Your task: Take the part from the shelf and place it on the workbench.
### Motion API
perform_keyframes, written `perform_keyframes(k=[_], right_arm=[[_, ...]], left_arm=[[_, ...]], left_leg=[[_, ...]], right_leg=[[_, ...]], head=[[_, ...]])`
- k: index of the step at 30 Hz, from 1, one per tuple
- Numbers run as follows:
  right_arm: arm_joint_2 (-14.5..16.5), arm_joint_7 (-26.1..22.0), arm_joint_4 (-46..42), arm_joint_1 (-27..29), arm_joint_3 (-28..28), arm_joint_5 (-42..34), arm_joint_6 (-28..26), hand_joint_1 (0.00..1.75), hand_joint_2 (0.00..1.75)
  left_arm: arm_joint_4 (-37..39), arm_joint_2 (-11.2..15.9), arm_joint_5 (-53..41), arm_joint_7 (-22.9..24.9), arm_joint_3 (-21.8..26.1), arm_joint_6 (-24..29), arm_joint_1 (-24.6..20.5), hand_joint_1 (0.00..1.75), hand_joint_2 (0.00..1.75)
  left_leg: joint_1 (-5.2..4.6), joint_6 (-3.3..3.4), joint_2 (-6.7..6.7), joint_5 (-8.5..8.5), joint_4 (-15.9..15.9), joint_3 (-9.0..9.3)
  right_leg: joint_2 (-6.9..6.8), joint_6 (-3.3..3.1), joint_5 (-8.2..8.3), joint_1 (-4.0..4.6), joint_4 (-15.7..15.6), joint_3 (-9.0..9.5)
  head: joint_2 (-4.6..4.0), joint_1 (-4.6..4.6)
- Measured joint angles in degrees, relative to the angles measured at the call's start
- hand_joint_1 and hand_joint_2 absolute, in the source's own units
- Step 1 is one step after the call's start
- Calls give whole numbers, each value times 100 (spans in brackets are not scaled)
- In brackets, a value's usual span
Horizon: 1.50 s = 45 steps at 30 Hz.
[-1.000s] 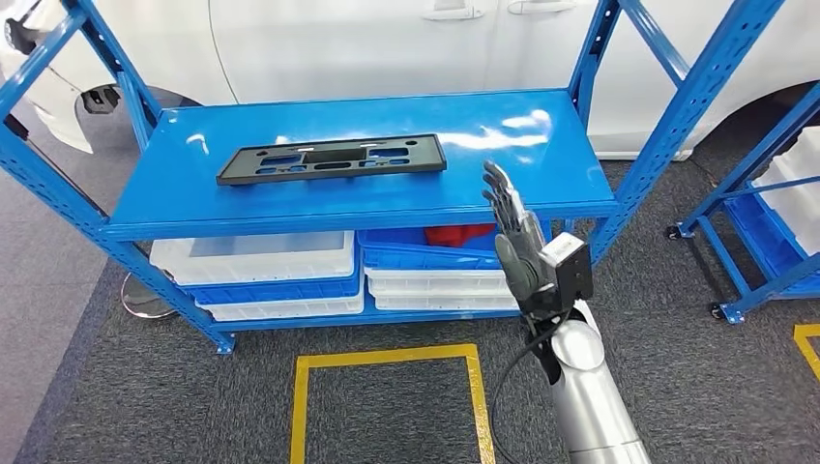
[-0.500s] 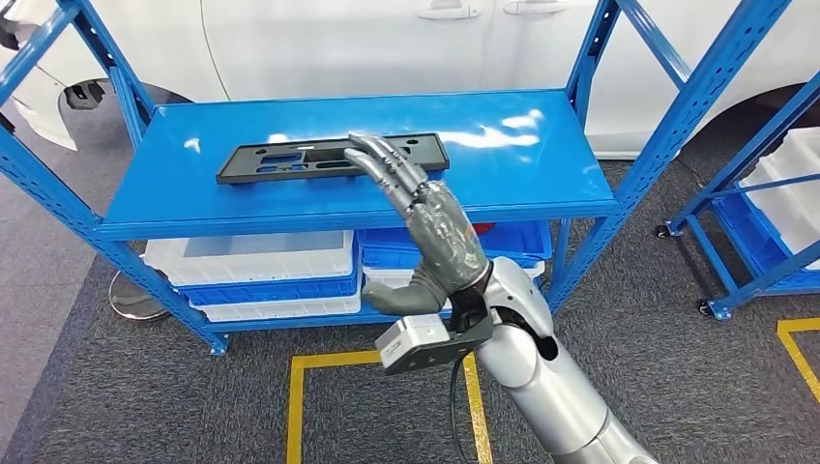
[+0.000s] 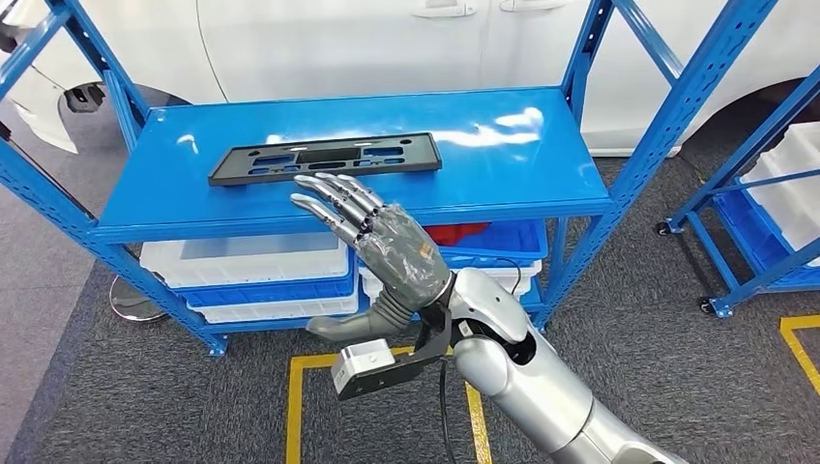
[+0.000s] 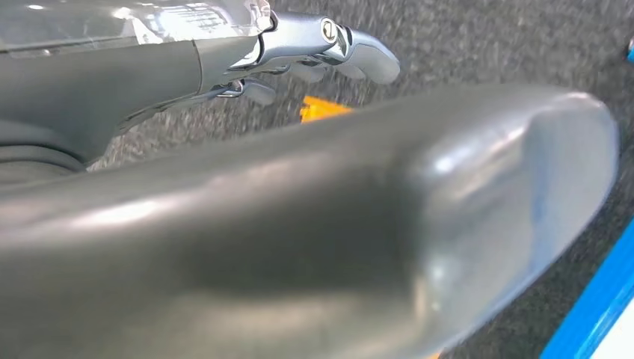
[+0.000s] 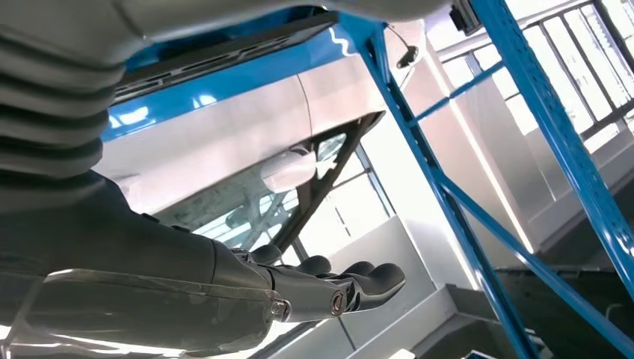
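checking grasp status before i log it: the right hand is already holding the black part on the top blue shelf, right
Not quite. The black part does lie on the top blue shelf, but the right hand is not holding it. In the head view the hand hovers in front of the shelf's near edge with its fingers apart, holding nothing, and the part lies flat and apart from it.

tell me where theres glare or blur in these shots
Head view: sharp, with white glare patches on the blue shelf top behind the black part. Left wrist view: the left hand is a close, out-of-focus mass with soft highlights. Right wrist view: blown-out bright background, the right hand dark against it.
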Motion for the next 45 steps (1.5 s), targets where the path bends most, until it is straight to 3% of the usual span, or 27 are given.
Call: perform_keyframes(k=[2,4,5,6,7,9,10,12,14,16,17,20,21,22,24,26,29,31,32,35,36,37,38,40,41,42,45], right_arm=[[-2,9,117,-71,54,-71,-45,0,175],[-3,-24,279,-122,85,-186,-108,0,175],[-3,-47,364,-138,97,-239,-135,0,175],[-3,-66,442,-157,109,-285,-157,0,175],[-2,-75,501,-180,119,-315,-172,0,175],[2,-83,589,-244,132,-353,-196,0,175],[5,-84,623,-279,136,-364,-201,0,175],[8,-86,676,-321,144,-377,-207,0,175],[8,-84,705,-336,153,-386,-209,0,87],[8,-78,718,-360,155,-401,-219,0,0],[8,-68,723,-375,154,-411,-226,0,0],[-5,-35,761,-373,152,-448,-247,0,0],[-11,-31,779,-358,150,-462,-262,0,0],[-16,-32,796,-347,147,-476,-280,0,0],[-20,-41,821,-339,126,-493,-319,0,0],[-19,-54,843,-347,101,-499,-339,0,0],[-6,-42,859,-354,66,-500,-339,0,0],[26,-22,858,-368,30,-495,-327,0,0],[44,-12,856,-381,16,-491,-321,0,0],[68,22,858,-390,6,-481,-311,0,0],[70,27,859,-380,6,-480,-309,0,0],[72,28,859,-373,3,-480,-308,0,0],[74,28,859,-369,-1,-480,-308,0,0],[81,28,859,-367,-21,-480,-306,0,0],[85,28,859,-365,-32,-480,-305,0,0],[87,30,859,-361,-41,-479,-302,0,0],[88,31,853,-338,-67,-483,-298,0,0]], left_arm=[[2,-4,1,-6,14,6,0,0,0],[5,-7,21,-16,54,10,14,0,0],[7,-9,33,-23,77,11,26,0,0],[9,-11,44,-31,96,12,37,0,0],[11,-12,50,-40,110,13,44,0,0],[12,-12,53,-58,136,13,46,0,0],[13,-12,53,-64,148,13,44,0,0],[15,-13,53,-68,172,13,46,0,0],[16,-15,53,-69,195,13,53,0,0],[16,-21,48,-73,215,11,52,0,0],[16,-24,42,-74,224,11,44,0,0],[17,-24,16,-76,239,11,34,0,0],[17,-24,12,-76,242,11,41,0,0],[18,-25,9,-76,243,11,48,0,0],[19,-31,4,-78,245,10,56,0,0],[28,-46,-1,-82,246,9,48,0,0],[36,-55,-9,-89,248,10,37,0,0],[36,-55,-30,-96,248,9,23,0,0],[36,-54,-41,-98,248,8,11,0,0],[37,-48,-56,-100,249,7,5,0,0],[39,-46,-58,-100,249,7,19,0,0],[42,-46,-61,-100,249,7,32,0,0],[43,-45,-68,-100,250,6,43,0,0],[46,-38,-81,-100,252,3,52,0,0],[49,-33,-92,-100,254,1,51,0,0],[51,-30,-102,-100,255,-2,52,0,0],[53,-30,-129,-103,256,-4,53,0,0]], left_leg=[[21,-61,-10,-266,539,-257],[35,-105,-11,-553,1313,-675],[40,-116,-11,-573,1527,-816],[43,-119,-11,-472,1507,-843],[45,-114,-11,-274,1263,-756],[37,-76,-15,146,454,-395],[26,-38,-20,245,145,-251],[3,43,-28,227,-93,-147],[16,115,-34,206,-127,-118],[36,181,-39,179,-155,-37],[39,210,-40,160,-167,6],[24,253,-37,72,-167,90],[21,251,-39,38,-166,128],[20,244,-40,1,-164,177],[19,217,-43,-89,-165,290],[10,161,-41,-173,-161,357],[-1,60,-24,-233,-133,417],[5,4,-22,-272,70,386],[14,-26,-24,-331,317,264],[34,-95,-28,-689,1317,-420],[36,-101,-27,-742,1461,-590],[36,-96,-27,-685,1415,-668],[35,-82,-27,-496,1174,-651],[20,-31,-28,87,417,-487],[7,4,-27,252,137,-418],[-8,38,-28,344,-28,-378],[-15,125,-34,348,-103,-313]], right_leg=[[-4,-41,-3,-21,-31,42],[-1,-61,-29,-18,-28,59],[6,-62,-45,-17,-26,73],[14,-56,-64,-17,-23,95],[22,-46,-88,-18,-22,129],[29,-12,-147,-9,-20,202],[32,12,-170,0,-19,220],[34,65,-189,19,-17,232],[34,115,-199,24,6,246],[28,164,-290,20,219,165],[24,189,-409,14,494,14],[18,227,-783,-8,1613,-713],[18,223,-747,-13,1742,-853],[17,212,-586,-15,1627,-867],[7,158,-33,-8,866,-625],[-16,94,216,30,203,-387],[-8,13,191,43,37,-298],[1,-44,161,17,-3,-180],[2,-70,134,4,-19,-116],[9,-109,26,0,-28,12],[21,-108,-19,0,-28,64],[34,-105,-66,0,-28,126],[44,-97,-117,1,-28,199],[54,-69,-227,11,-21,338],[59,-46,-277,21,-18,382],[65,-18,-323,30,-20,407],[74,68,-356,42,19,461]], head=[[-1,-14],[-2,-19],[-1,-19],[-1,-19],[0,-19],[-1,-17],[-1,-18],[-1,-13],[0,-10],[0,1],[0,6],[0,17],[-1,18],[-1,18],[-1,20],[0,15],[0,14],[0,2],[0,-9],[0,-31],[0,-32],[0,-32],[0,-33],[-1,-31],[-1,-31],[-1,-32],[0,-32]])
